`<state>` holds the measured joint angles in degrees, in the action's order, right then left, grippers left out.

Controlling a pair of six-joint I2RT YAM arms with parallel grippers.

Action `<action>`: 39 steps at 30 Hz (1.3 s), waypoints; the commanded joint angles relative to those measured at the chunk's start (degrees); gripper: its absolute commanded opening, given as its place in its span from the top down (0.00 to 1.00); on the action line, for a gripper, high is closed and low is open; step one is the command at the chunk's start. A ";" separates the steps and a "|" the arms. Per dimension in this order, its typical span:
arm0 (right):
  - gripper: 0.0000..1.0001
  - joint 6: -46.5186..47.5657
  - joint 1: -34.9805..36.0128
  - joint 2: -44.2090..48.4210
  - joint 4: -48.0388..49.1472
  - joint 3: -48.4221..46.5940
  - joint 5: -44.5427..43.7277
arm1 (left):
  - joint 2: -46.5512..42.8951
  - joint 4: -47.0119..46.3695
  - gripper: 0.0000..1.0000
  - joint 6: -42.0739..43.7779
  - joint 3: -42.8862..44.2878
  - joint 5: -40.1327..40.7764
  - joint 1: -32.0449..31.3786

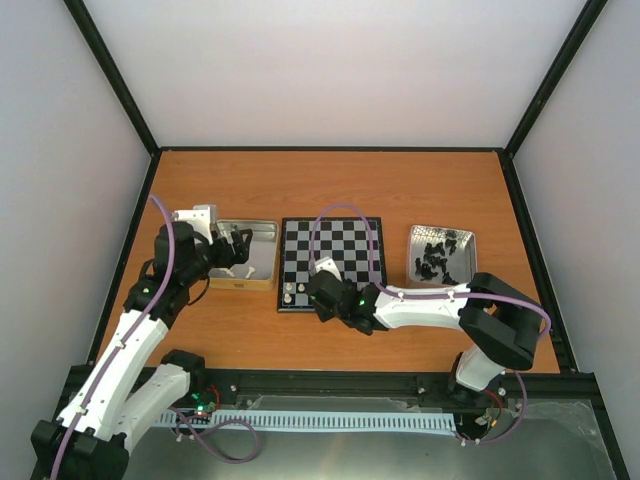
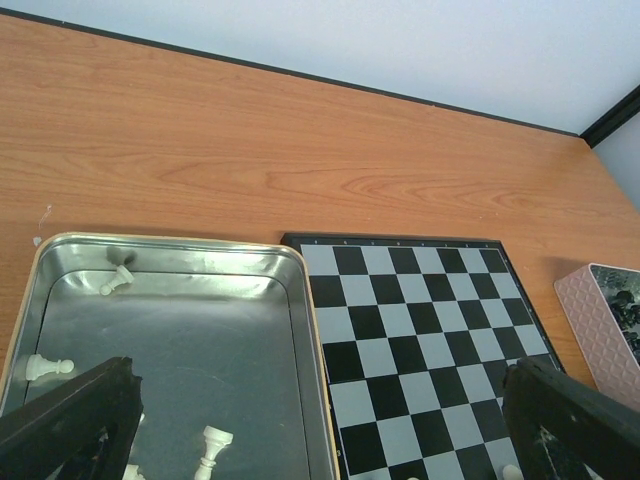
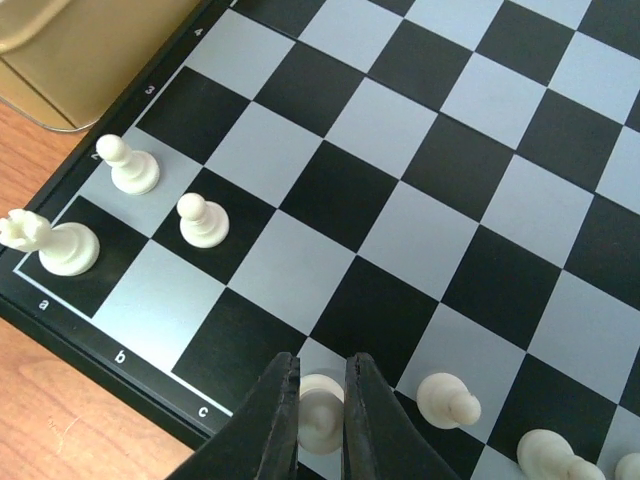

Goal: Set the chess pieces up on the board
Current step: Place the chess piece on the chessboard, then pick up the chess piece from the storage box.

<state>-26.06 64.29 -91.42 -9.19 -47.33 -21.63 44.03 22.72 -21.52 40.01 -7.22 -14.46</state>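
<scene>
From above, we see the board, black and pale grey chequers in a thin black rim, lying square to the table between two metal tins. The left tin sits under the left gripper. The right tin holds black chess pieces. The right gripper hangs over the middle of the board's near edge.

From the left wrist, we find its fingers spread wide with nothing between them. Below, cream figures lie in the tin. One pawn is on its side, its long axis across the view, and another is tipped at a slant.

From the right wrist, the two fingers are clamped on a cream piece that stands upright on the front row by the letter c, axis vertical. A crowned piece stands in corner a, and pawns are upright on the squares beside it.
</scene>
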 commanded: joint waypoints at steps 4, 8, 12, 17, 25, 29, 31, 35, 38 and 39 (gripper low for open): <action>0.96 -2.64 0.58 0.14 1.88 1.65 -2.69 | -0.37 -1.56 0.00 0.81 0.56 -0.51 0.53; 0.84 -2.95 0.58 0.41 1.41 1.77 -1.86 | -0.44 -1.65 0.00 0.94 0.59 -0.67 0.72; 0.66 -4.67 0.57 2.55 -1.84 -0.13 -1.83 | -0.46 -1.70 0.00 0.96 0.66 -0.69 0.96; 0.52 -7.50 0.45 9.48 -7.06 -3.73 -3.02 | -0.37 -1.58 0.00 0.95 0.65 -0.60 1.29; 0.47 -12.52 -2.95 15.13 -15.02 -6.30 -0.96 | 3.07 -0.04 0.00 1.52 0.95 -1.79 3.29; 0.47 -13.37 -3.91 16.23 -16.61 -5.96 -0.29 | 6.64 1.01 0.00 2.28 0.97 -3.04 3.82; 0.47 -13.64 -4.76 16.52 -16.97 -5.49 0.42 | 8.75 1.81 0.00 2.67 1.37 -3.42 3.82; 0.47 -12.83 -6.76 16.25 -17.57 -4.00 1.77 | 12.72 4.83 0.01 3.63 3.75 -2.49 3.82; 0.48 -11.42 -8.94 15.21 -17.97 -3.49 3.48 | 16.48 8.69 0.05 3.47 7.52 0.10 3.97; 0.48 -10.72 -9.47 14.64 -18.56 -3.55 3.70 | 18.19 10.48 0.08 3.07 8.79 1.03 4.14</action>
<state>-38.09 56.90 -76.12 -25.58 -51.81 -19.05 58.59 27.88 -19.38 42.39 -9.06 -10.85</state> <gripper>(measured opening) 0.523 0.964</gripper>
